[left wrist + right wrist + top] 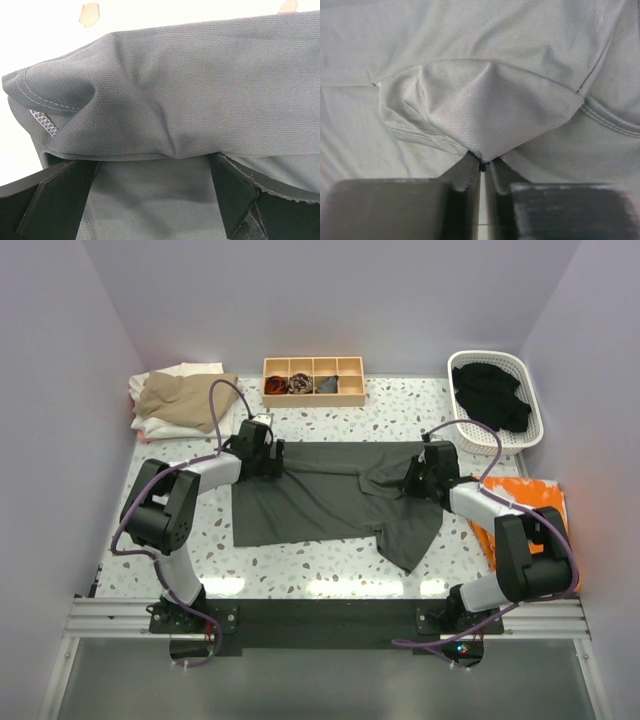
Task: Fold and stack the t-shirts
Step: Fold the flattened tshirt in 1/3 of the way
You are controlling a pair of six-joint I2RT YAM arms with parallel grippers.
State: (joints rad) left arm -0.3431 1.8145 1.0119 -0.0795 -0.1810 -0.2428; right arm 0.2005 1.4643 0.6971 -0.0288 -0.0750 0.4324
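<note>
- The counter (330,560) fills the middle of the top view. Its speckled surface looks smooth, so I judge that cloth slides on it easily, and a pull from 1 side alone could drag the whole garment instead of folding it.
- The grey t-shirt (320,495) lies spread across the centre of the frame. Its left part is flat, while its right part is rumpled and runs down toward the lower right. If that bunching goes into the fold, the result is likely to be crooked and lumpy.
- The tan t-shirt (185,395) sits on a pile in the upper left. The black t-shirt (490,395) is heaped in the basket (497,362) in the upper right. Both are close to the work, so a collision seems possible.
- The right end effector (481,165) is at the right side of the grey t-shirt, its jaws nearly together, nipping a small peak of cloth at the very tips. So thin a bite may slip out on lifting. It may also hold only the top layer, which would leave the layer beneath behind.
- The left end effector (155,170) is at the shirt's upper left corner. Its jaws stand wide and grip nothing, with a rolled fold near the hem lying between them. If it closes too shallow it could miss the edge, and with only 1 side gripped a lift would skew the shirt.
</note>
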